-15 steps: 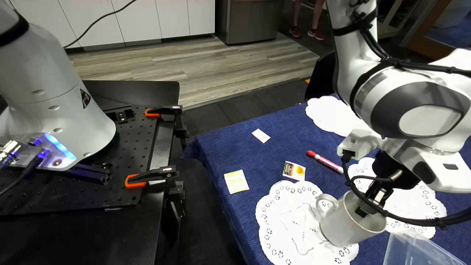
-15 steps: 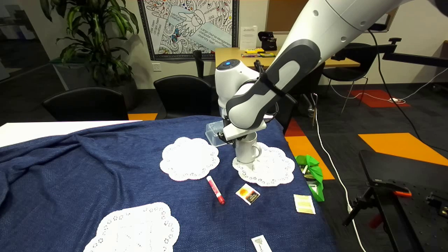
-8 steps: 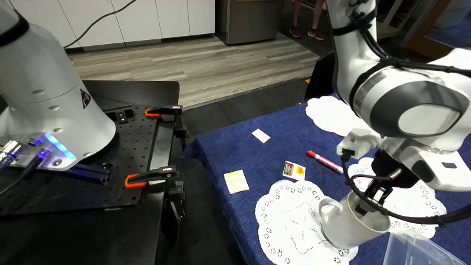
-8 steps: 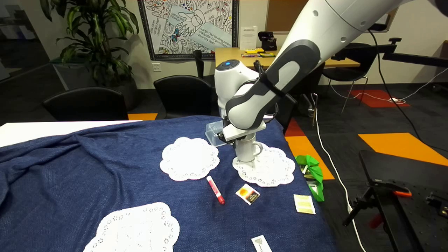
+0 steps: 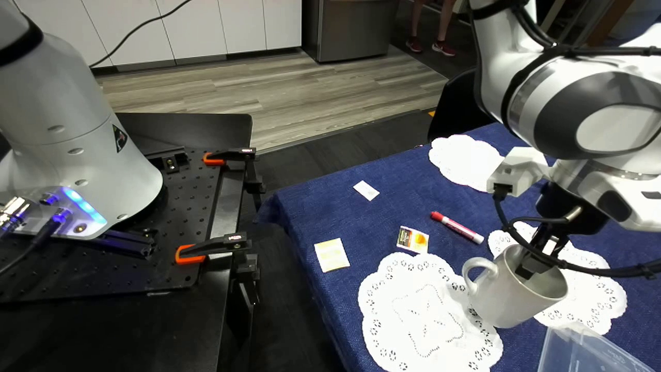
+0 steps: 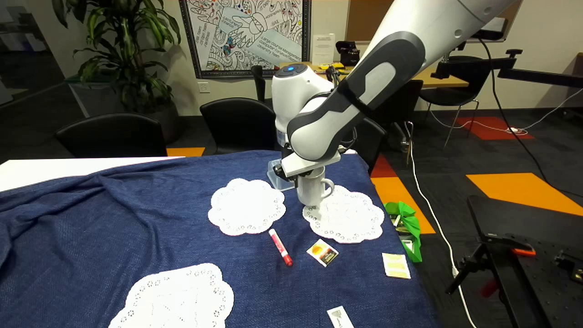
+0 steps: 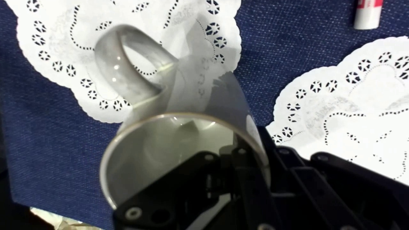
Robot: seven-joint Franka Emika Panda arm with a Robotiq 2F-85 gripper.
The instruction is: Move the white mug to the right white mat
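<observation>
The white mug is held tilted, seemingly raised, over the edge of a lace doily; it also shows in an exterior view and the wrist view. My gripper is shut on the mug's wall opposite the handle. In the wrist view the gripper has one finger inside the mouth and one outside. The right white mat, a matching scalloped doily, lies just beyond the mug, partly covered by mug and cable; it also shows in an exterior view and the wrist view.
A clear plastic box stands beside the right mat. A red marker, a tea packet, a yellow packet and a white sachet lie on the blue cloth. Another white lobed piece lies farther off.
The gripper and mug have moved up and to the side, off the middle of the first doily and towards the right mat. More of the first doily shows. The gripper has closed further on the mug's wall.
</observation>
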